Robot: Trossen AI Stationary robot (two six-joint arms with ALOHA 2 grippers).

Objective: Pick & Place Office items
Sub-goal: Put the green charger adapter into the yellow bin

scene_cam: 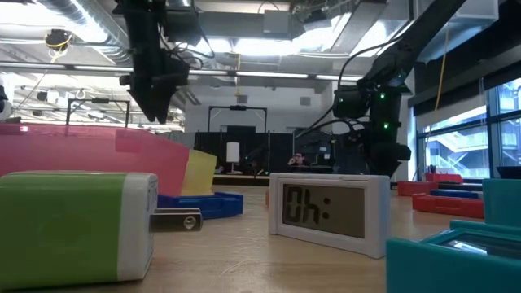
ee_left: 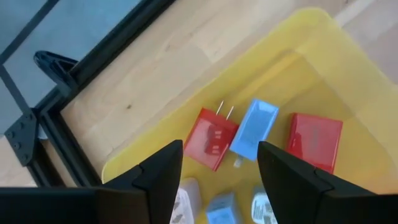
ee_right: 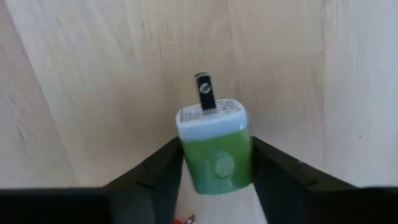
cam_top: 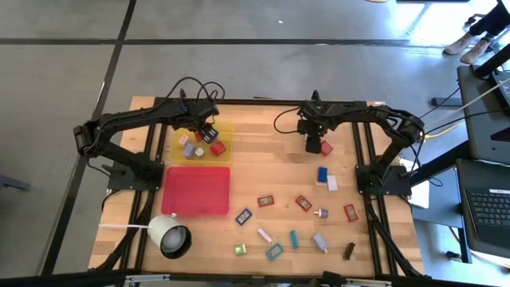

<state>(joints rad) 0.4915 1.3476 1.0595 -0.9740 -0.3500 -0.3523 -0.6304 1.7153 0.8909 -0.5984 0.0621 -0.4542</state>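
The left claw (ee_left: 214,171) is held open and empty above the yellow tray (cam_top: 225,127), in which a red plug block (ee_left: 210,137), a blue block (ee_left: 254,127) and a red block (ee_left: 314,140) are seen. The right claw (ee_right: 214,165) is closed on a green-and-white plug block (ee_right: 214,149), raised over the wooden surface (cam_top: 263,151). The remaining office items (cam_top: 299,219) are scattered on the surface near the red tray (cam_top: 195,190).

Held item: green plug adapter (ee_right: 216,154) with white top, dark prong up, frame centre.
Right gripper (ee_right: 216,177): fingers clamped on both sides.
Background: pale wooden tabletop (ee_right: 93,81).
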